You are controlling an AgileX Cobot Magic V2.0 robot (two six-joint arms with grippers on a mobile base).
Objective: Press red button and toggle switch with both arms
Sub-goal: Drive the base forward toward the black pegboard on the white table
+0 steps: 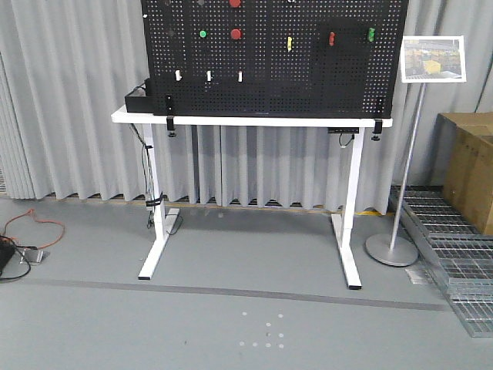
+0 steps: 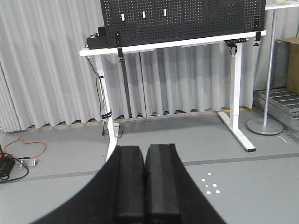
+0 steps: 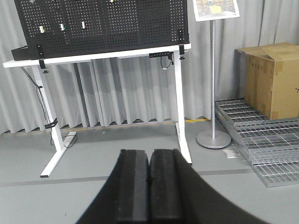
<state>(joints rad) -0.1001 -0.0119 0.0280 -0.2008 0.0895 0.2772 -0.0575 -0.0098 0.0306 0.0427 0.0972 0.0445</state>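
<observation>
Facing a button board from three views, both pincers well apart from it.
Front view: red button [image 1: 236,34] on the upright black pegboard [image 1: 308,77] standing on the white desk [image 1: 254,121], right of a green button [image 1: 203,33], below a second red knob [image 1: 235,2] cut by the frame edge; its flat face points outward, axis horizontal, square to the board. Left wrist view: left pincer [image 2: 145,156] pressed together, empty. Right wrist view: right pincer [image 3: 149,158] likewise pressed together, empty.

Lab: grey curtains [image 1: 69,100], pegboard [image 1: 269,85] on table [image 1: 254,121].
</observation>
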